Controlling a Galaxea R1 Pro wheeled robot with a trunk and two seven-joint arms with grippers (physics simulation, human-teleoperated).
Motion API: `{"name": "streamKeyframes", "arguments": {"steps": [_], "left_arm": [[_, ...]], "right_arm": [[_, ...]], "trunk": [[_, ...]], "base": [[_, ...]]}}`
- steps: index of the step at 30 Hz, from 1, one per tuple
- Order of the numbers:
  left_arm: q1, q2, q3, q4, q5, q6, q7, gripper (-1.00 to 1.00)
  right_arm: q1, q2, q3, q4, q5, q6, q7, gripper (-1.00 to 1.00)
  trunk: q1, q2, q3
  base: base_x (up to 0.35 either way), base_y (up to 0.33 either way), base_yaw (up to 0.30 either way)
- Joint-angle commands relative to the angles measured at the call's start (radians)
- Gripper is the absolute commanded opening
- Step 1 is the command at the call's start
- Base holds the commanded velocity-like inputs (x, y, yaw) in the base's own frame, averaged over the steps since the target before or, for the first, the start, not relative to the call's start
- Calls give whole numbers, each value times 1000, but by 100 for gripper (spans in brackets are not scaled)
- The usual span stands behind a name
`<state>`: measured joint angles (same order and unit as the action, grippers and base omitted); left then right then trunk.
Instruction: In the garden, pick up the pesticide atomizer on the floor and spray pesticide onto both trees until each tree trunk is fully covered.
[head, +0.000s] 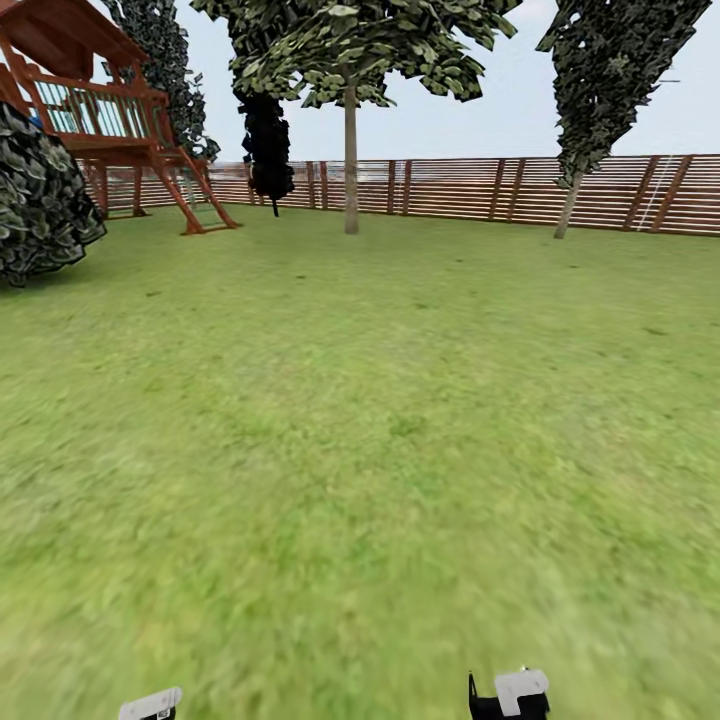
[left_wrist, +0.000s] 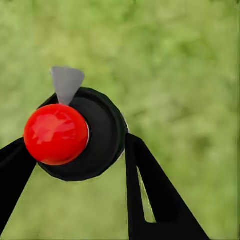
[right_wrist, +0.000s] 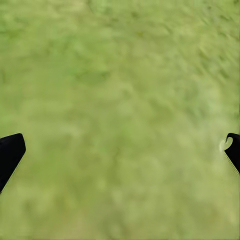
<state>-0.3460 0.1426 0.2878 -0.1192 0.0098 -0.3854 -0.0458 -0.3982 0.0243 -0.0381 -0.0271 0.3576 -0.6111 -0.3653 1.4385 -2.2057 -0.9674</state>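
Left hand is clamped on the atomizer; right hand spread apart. Drive toward the trunk before the fence, nozzle level.

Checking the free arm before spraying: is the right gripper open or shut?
Open: the right gripper has its black fingertips far apart, with bare grass between.

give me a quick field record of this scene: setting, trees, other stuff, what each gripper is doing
setting: green lawn ringed by a brown slat fence
trees: two with bare trunks ahead, one upright, one leaning
other: wooden play tower at far left, dark bush beside it
left gripper: fingers shut on the atomizer, black body with a red ball and a grey spout
right gripper: open, empty, over grass
spraying: both trunks far off, no spray seen
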Motion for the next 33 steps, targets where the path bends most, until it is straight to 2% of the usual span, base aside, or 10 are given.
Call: {"name": "streamKeyframes", "arguments": {"steps": [1,33], "left_arm": [[-1,0,5,1,1,-3,-5,-100],[-1,0,5,1,2,-3,-5,-100]], "right_arm": [[-1,0,-4,1,11,-1,-7,100],[-1,0,-3,1,11,-1,-7,100]], "trunk": [[0,0,-1],[0,0,-1]], "base": [[340,0,0],[340,0,0]]}}
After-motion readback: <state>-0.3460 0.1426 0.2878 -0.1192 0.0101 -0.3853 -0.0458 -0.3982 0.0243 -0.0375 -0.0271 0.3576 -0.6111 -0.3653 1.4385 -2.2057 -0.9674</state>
